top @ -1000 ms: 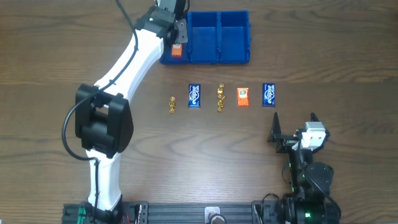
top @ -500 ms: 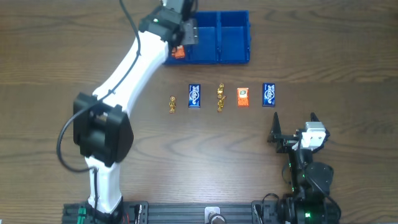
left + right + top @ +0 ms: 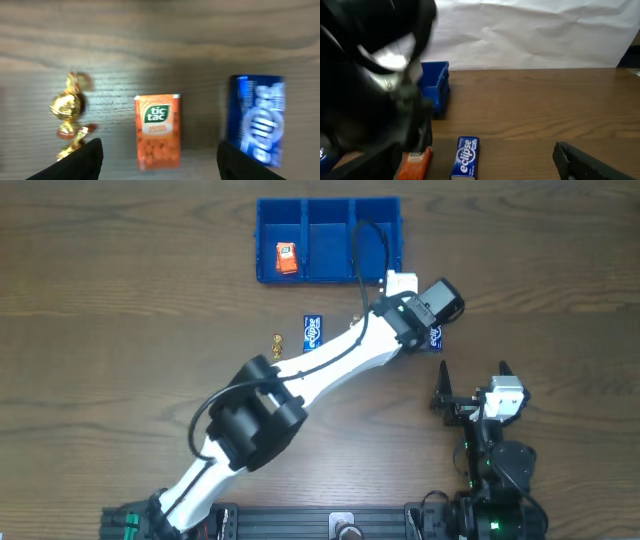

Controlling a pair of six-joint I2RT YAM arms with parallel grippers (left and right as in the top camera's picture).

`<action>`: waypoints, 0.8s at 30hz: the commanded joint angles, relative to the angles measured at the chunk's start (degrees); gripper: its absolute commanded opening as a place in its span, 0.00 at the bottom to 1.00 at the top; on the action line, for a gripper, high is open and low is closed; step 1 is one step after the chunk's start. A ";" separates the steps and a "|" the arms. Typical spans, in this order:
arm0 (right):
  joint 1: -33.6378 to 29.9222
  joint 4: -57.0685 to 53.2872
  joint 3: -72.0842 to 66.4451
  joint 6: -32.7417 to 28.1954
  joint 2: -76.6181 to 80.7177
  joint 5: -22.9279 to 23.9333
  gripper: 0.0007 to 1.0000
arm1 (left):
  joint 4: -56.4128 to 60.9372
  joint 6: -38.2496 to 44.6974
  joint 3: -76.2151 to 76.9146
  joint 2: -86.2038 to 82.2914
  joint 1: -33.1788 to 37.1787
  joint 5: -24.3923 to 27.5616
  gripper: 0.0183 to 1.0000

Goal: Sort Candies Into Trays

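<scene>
The blue three-compartment tray [image 3: 330, 276] stands at the table's far edge, with one orange candy box [image 3: 287, 258] in its left compartment. My left gripper [image 3: 159, 165] hangs open above the candy row. Straight below it lies a second orange box [image 3: 157, 131], with a gold-wrapped candy [image 3: 67, 107] to one side and a blue gum pack [image 3: 256, 125] to the other. From above, the left arm [image 3: 330, 365] crosses the row and hides its middle. A single gold candy [image 3: 278, 346] and another blue pack [image 3: 313, 333] lie at the row's left. My right gripper [image 3: 472, 380] rests open near its base.
The right wrist view has the left arm's dark wrist [image 3: 375, 75] close in front, with the blue pack [image 3: 465, 157], the orange box [image 3: 415, 162] and the tray's corner [image 3: 436, 85] behind it. Bare wood lies to the left and right of the row.
The left arm has swung from the tray's left compartment to the right end of the candy row. The orange box it had there now lies loose in that compartment. The right arm kept still.
</scene>
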 commanded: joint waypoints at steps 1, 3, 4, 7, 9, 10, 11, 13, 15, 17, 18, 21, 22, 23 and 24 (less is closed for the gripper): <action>-0.28 -0.57 -0.02 -0.68 -0.39 0.33 1.00 | 0.50 -5.25 0.02 3.23 0.15 0.72 0.73; -0.28 -0.57 -0.02 -0.68 -0.39 0.33 1.00 | 1.46 -5.22 0.04 4.11 0.15 1.16 0.73; -0.28 -0.57 -0.02 -0.68 -0.39 0.33 1.00 | 1.73 -5.22 0.04 4.46 0.15 1.18 0.73; -0.28 -0.57 -0.02 -0.68 -0.39 0.33 1.00 | 2.23 -5.51 0.04 5.66 0.20 1.40 0.70; -0.28 -0.57 -0.02 -0.68 -0.39 0.33 1.00 | 2.62 -5.68 0.02 6.08 0.52 2.12 0.70; -0.28 -0.57 -0.02 -0.68 -0.39 0.33 1.00 | 2.60 -5.66 0.02 6.19 0.63 2.21 0.70; -0.28 -0.57 -0.02 -0.68 -0.39 0.33 1.00 | 2.62 -5.66 0.02 6.36 0.79 2.21 0.69; -0.28 -0.57 -0.02 -0.68 -0.39 0.33 1.00 | 2.62 -5.66 0.04 6.93 0.94 2.27 0.68; -0.28 -0.57 -0.02 -0.68 -0.39 0.33 1.00 | 2.62 -5.70 0.02 7.63 0.92 2.27 0.65; -0.28 -0.57 -0.02 -0.68 -0.39 0.33 1.00 | 2.60 -6.05 0.02 7.87 0.98 2.27 0.62; -0.28 -0.57 -0.02 -0.68 -0.39 0.33 1.00 | 2.60 -6.10 0.02 7.87 1.03 2.27 0.57; -0.28 -0.57 -0.02 -0.68 -0.39 0.33 1.00 | 2.58 -6.10 0.02 7.87 1.14 2.45 0.37; -0.28 -0.57 -0.02 -0.68 -0.39 0.33 1.00 | 2.58 -6.10 0.02 7.87 1.14 2.45 0.35; -0.28 -0.57 -0.02 -0.68 -0.39 0.33 1.00 | 2.58 -6.10 0.02 7.87 1.14 2.45 0.33; -0.28 -0.57 -0.02 -0.68 -0.39 0.33 1.00 | 2.56 -6.08 0.02 7.87 1.14 2.45 0.33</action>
